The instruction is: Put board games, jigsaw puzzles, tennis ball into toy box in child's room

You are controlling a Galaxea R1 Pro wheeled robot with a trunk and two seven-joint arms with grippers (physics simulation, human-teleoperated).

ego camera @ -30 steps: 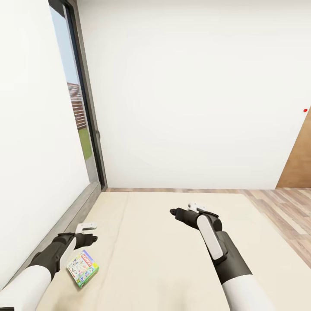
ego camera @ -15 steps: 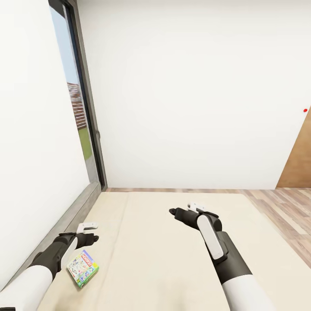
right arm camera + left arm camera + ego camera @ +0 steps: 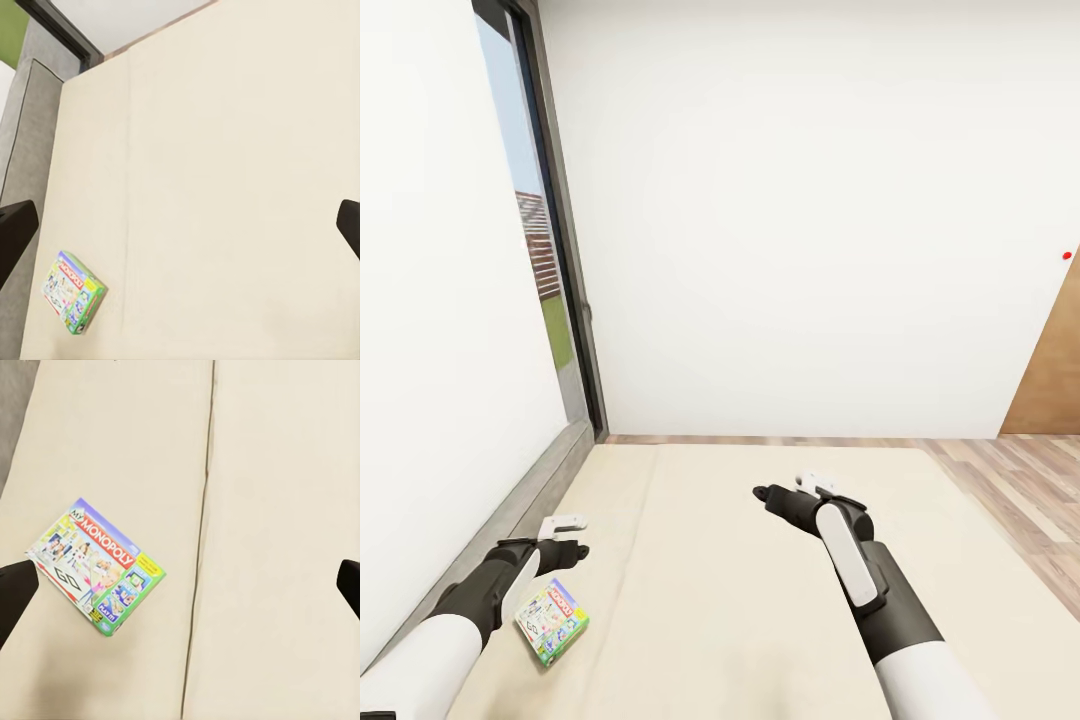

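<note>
One board game [image 3: 552, 621], a white-green box with a red Monopoly logo, lies flat on the beige bed [image 3: 710, 580] near its left edge. My left gripper [image 3: 572, 549] hovers just above and beyond it, open. In the left wrist view the board game [image 3: 97, 566] sits under the left gripper [image 3: 182, 589], close to one finger, with the dark fingertips [image 3: 15, 592] wide apart. My right gripper [image 3: 764, 492] hangs open over the middle of the mattress, holding nothing, and the right wrist view has the board game [image 3: 73, 292] far off to one side. The table and toy box are out of view.
The bed's dark grey frame [image 3: 510, 510] runs along the left wall under a tall window [image 3: 545, 270]. A white wall stands behind the bed. Wooden floor [image 3: 1020, 480] and a brown door [image 3: 1055, 370] are at the right.
The left gripper has crept slightly forward over the box. Otherwise nothing has moved.
</note>
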